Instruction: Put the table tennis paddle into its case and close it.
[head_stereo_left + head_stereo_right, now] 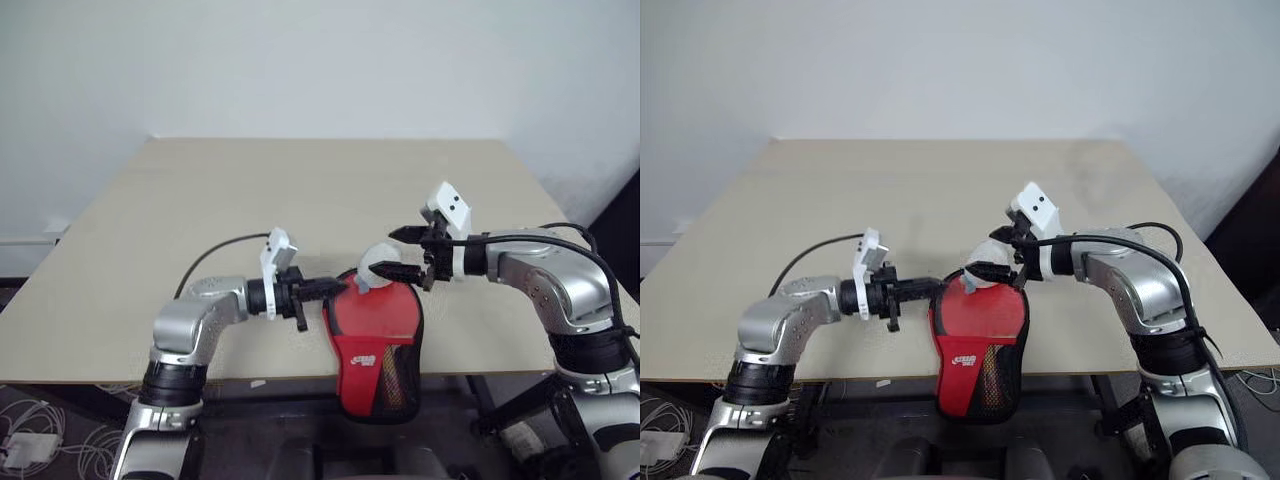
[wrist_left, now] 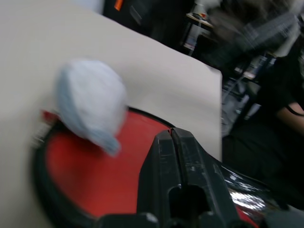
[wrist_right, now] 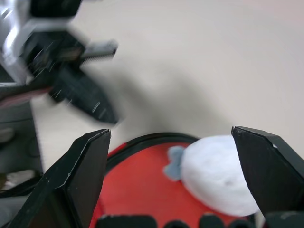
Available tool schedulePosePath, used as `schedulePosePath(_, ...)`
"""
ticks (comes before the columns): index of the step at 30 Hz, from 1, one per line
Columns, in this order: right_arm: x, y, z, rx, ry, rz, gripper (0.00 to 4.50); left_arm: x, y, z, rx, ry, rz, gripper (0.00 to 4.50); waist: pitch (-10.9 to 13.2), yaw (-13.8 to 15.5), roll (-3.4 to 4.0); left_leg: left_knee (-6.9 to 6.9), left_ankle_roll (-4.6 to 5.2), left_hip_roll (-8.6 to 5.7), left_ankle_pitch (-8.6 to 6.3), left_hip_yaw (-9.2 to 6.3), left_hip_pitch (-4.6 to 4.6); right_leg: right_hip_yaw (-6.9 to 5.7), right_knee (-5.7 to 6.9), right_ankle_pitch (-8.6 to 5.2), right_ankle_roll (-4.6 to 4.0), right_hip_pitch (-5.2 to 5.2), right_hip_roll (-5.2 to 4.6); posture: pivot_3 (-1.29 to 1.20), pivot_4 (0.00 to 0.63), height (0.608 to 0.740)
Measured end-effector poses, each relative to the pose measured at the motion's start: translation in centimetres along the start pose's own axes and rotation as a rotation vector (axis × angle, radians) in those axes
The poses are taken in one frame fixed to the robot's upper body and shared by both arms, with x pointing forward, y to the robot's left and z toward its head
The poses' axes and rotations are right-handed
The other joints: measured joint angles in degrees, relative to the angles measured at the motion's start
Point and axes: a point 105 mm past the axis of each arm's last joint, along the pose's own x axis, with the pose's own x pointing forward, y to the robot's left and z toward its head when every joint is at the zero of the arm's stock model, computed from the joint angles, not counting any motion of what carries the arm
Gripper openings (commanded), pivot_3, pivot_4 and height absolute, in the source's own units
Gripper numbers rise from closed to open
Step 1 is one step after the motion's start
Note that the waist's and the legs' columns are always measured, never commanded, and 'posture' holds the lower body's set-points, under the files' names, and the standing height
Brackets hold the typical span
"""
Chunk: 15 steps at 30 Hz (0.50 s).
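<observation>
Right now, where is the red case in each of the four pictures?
Left eye: the case hangs over the table's near edge, centre.
Right eye: same spot.
Left wrist: just beyond the shut left hand.
Right wrist: framed by the open right hand.
Shared landmark: the white lump on it.

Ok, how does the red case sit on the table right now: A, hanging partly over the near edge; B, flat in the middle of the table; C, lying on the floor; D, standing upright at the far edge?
A: the case droops past the near edge of the table, its mesh-pocket end below the tabletop, while the left pincer is shut at its rim.
</observation>
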Motion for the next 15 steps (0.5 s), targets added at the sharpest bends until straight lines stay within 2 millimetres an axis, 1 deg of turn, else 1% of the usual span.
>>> schedulePosePath(3,0.7,-1.7,-0.1,-0.027,0.010,-0.068,4.50,1.0,-0.5,-0.6,0.004,0.012,0.000,0.02,0.00,0.01,0.00,0.01,0.00,0.00,0.00,0.00,0.00,-0.01,0.00,0.00,0.00,0.01,0.00,0.00,0.000,0.740)
schedulePosePath(6,2.1,-2.3,-1.6,-0.023,0.046,-0.093,4.50,1.6,-0.4,-0.7,0.039,0.014,0.019,0.02,0.00,0.00,0.00,0.00,0.00,0.00,0.00,0.01,0.00,0.00,0.00,0.00,-0.01,0.00,0.02,0.00,0.000,0.740)
schedulePosePath(10,3.9,-2.3,-3.6,-0.010,0.092,-0.085,4.50,2.0,0.2,-1.3,0.063,0.028,0.056,0.02,0.01,-0.01,0.03,-0.01,0.00,0.00,0.00,0.01,-0.01,0.02,0.02,0.00,-0.01,-0.03,0.02,0.00,0.000,0.740)
schedulePosePath(15,5.1,-2.3,-5.6,-0.032,0.150,-0.065,4.50,2.1,0.5,-1.8,0.053,0.030,0.091,0.02,0.01,-0.02,0.03,0.01,0.00,0.00,0.00,0.02,0.00,0.02,0.01,0.01,-0.01,-0.01,0.01,0.00,0.000,0.740)
